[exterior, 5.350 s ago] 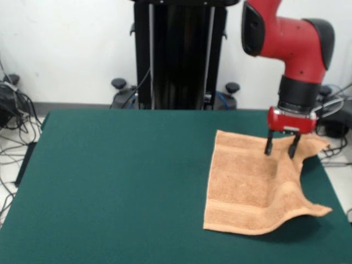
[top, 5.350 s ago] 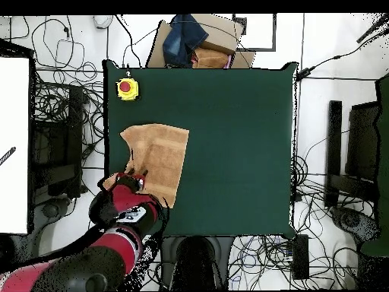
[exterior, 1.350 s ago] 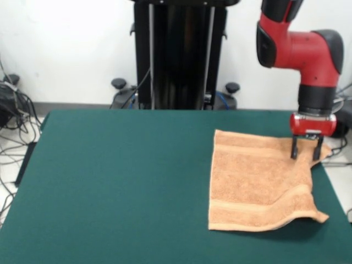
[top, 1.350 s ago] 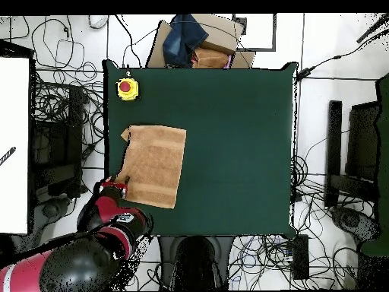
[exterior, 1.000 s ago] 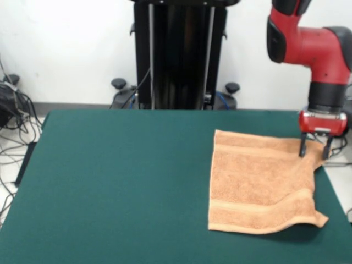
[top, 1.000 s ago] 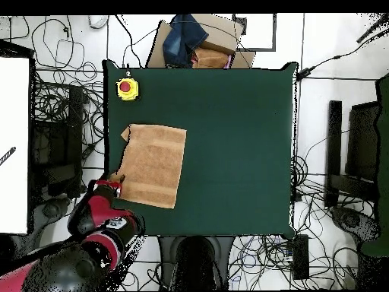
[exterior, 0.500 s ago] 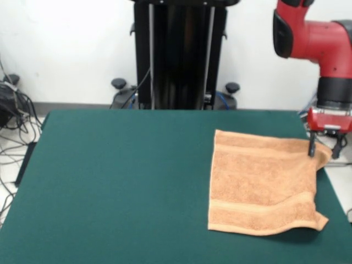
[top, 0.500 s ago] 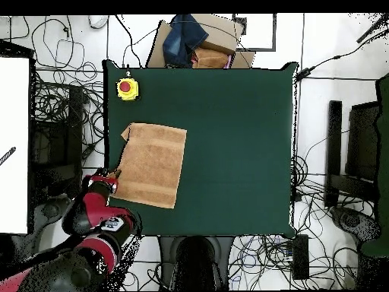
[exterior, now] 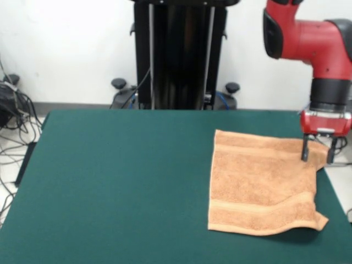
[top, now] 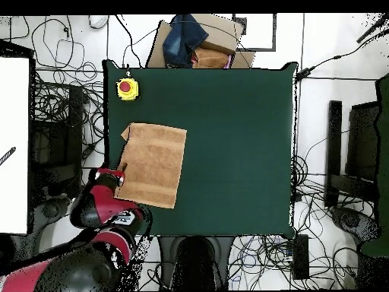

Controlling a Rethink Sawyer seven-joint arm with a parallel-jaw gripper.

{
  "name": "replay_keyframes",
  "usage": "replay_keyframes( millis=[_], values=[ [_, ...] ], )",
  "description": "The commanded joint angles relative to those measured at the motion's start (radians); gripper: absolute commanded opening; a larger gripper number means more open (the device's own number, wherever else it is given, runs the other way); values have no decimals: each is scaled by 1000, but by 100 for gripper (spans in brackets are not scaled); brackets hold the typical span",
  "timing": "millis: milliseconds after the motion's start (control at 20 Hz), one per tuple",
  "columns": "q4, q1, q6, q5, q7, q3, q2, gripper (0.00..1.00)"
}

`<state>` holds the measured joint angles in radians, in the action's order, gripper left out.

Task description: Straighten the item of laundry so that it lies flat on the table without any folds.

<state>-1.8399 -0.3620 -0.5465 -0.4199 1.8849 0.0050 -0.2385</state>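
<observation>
The orange-tan towel (exterior: 261, 187) lies spread on the right side of the green table (exterior: 121, 181), with a woven band near its far and near edges. Its near right corner (exterior: 320, 221) curls a little at the table's right edge. My gripper (exterior: 318, 156) is at the towel's far right corner, its fingers apart with towel showing between them. In the overhead view the towel (top: 152, 165) lies at the table's (top: 235, 137) left side, and the gripper (top: 119, 173) is at the towel's left edge near the robot.
A yellow box with a red button (top: 127, 89) stands on the table beyond the towel. A cardboard box with a blue cloth (top: 196, 39) lies off the far edge. The black pedestal (exterior: 179, 55) stands behind the table. Cables cover the floor.
The gripper moved out to the table's right edge, and the towel's raised fold went flat. In the last half second it shifted back a little to the left.
</observation>
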Motion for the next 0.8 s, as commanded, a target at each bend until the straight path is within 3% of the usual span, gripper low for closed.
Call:
replay_keyframes(
  millis=[50, 250, 800],
  values=[
    [51, 83, 70, 70, 174, 73, 35, 100],
    [90, 123, 61, 116, 163, 81, 67, 100],
    [90, 121, 78, 114, 124, 41, 72, 100]
  ],
)
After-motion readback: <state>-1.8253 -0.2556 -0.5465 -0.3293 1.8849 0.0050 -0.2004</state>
